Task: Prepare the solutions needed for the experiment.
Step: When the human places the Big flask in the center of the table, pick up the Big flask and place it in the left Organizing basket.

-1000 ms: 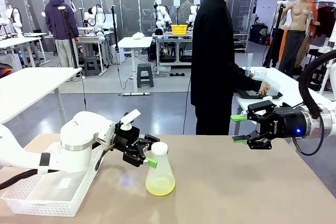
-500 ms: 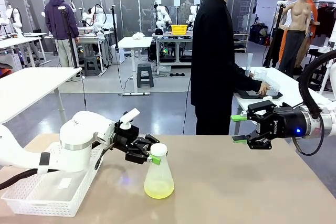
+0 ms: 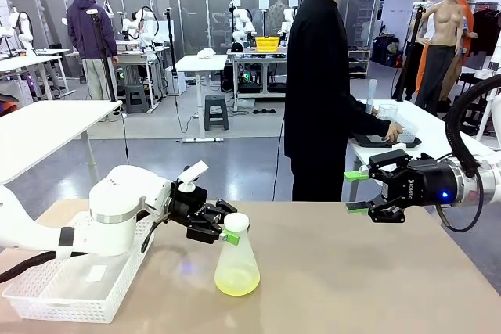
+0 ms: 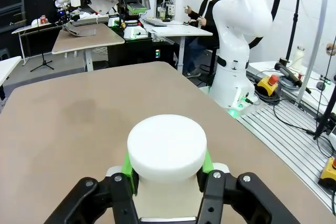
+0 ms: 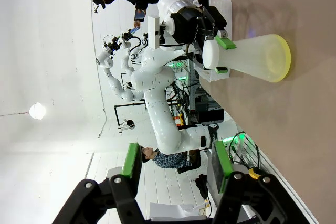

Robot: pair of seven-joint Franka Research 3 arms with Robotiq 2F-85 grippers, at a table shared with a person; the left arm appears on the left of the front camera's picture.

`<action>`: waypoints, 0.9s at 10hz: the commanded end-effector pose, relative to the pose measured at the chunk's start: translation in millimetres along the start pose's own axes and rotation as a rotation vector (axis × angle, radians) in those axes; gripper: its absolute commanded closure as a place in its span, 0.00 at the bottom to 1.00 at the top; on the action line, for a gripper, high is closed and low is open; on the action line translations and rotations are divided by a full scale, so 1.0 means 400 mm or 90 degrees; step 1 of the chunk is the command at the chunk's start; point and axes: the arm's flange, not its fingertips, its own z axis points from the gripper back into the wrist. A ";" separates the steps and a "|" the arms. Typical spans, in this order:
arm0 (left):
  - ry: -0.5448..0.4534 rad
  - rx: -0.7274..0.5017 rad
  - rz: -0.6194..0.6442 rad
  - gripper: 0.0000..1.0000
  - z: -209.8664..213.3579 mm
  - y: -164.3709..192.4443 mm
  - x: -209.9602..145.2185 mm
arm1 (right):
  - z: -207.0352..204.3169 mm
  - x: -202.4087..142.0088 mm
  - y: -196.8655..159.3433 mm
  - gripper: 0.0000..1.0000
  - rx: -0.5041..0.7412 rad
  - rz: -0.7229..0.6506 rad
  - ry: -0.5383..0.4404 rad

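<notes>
The left tool is pinching the neck of the conical flask just under its white cap. The solution is pooling yellow-green in the flask, standing on the surface. At three o'clock, the right tool is hovering, fingers spread.

Right pincer spread open in the foreground; farther off, left pincer clamping capped flask, yellow-green solution inside
</notes>
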 end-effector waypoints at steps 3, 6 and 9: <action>0.006 0.012 -0.038 0.68 -0.144 0.309 0.021 | -0.001 0.000 0.004 0.32 0.005 0.004 0.001; 0.003 0.042 -0.052 0.68 -0.038 0.223 0.104 | -0.001 0.000 0.004 0.32 0.005 0.004 0.001; 0.007 0.072 -0.057 0.68 0.095 0.127 0.159 | -0.001 0.000 0.004 0.32 0.005 0.004 0.001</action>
